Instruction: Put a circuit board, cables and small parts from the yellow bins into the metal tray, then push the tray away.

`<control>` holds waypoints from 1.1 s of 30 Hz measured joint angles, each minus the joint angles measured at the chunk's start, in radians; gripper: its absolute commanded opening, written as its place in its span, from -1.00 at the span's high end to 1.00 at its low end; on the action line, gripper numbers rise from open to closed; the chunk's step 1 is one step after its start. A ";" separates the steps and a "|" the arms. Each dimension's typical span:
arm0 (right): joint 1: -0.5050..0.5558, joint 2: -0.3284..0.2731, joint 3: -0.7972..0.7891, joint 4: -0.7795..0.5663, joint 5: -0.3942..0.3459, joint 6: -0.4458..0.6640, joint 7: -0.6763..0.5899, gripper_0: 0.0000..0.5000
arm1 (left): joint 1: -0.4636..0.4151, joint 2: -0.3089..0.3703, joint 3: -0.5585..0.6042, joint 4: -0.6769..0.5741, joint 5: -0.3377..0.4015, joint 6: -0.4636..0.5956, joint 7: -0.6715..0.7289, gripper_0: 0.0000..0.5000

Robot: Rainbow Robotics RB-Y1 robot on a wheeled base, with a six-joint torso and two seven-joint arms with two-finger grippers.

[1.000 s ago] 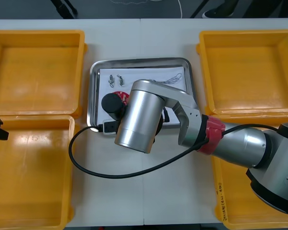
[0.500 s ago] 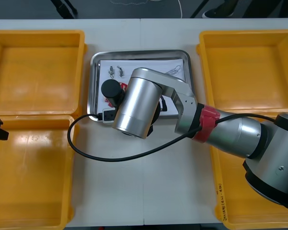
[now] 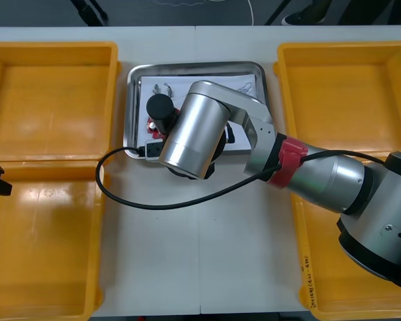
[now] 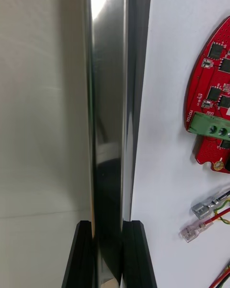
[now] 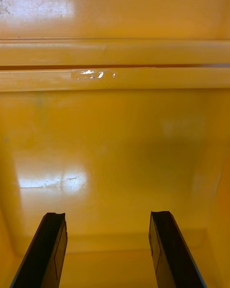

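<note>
Metal tray (image 3: pixel 187 67), white inside, sits at upper centre of the front view, between the yellow bins (image 3: pixel 47 100). The right gripper (image 4: pixel 108 228) is clamped on its rim, fingers apart only by the rim's thickness. At the left edge, the left gripper (image 5: pixel 108 218) hangs wide open over the lower-left bin. In the tray lie a red circuit board (image 4: pixel 211 91), a red and yellow cable (image 4: pixel 207 204) beside it, and small metal parts (image 3: pixel 162 89) in the tray's upper left.
</note>
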 measured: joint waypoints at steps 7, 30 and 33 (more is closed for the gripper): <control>-0.027 0.004 -0.013 0.052 0.000 -0.028 0.002 1.00 | 0.000 0.000 0.000 0.000 0.000 0.000 0.000 -1.00; -0.102 0.011 -0.059 0.183 -0.046 -0.133 0.064 1.00 | 0.000 0.000 0.000 0.000 0.000 0.000 0.000 -1.00; -0.106 0.011 -0.066 0.185 -0.046 -0.135 0.064 1.00 | 0.000 0.000 0.000 0.000 0.000 0.000 0.000 -1.00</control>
